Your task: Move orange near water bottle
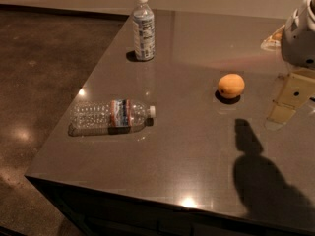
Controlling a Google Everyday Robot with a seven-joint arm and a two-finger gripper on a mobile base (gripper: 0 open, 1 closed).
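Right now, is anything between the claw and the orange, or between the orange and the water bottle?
Nothing visible. The gripper hangs right of the orange, only bare counter between. The path to the lying water bottle is bare too; the other bottle stands farther back.

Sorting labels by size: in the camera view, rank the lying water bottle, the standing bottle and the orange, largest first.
1. water bottle, lying nearer the camera, so its lead is unsure.
2. standing bottle, farther back.
3. orange, smallest.
The gripper is at the picture's right edge, beyond the orange.
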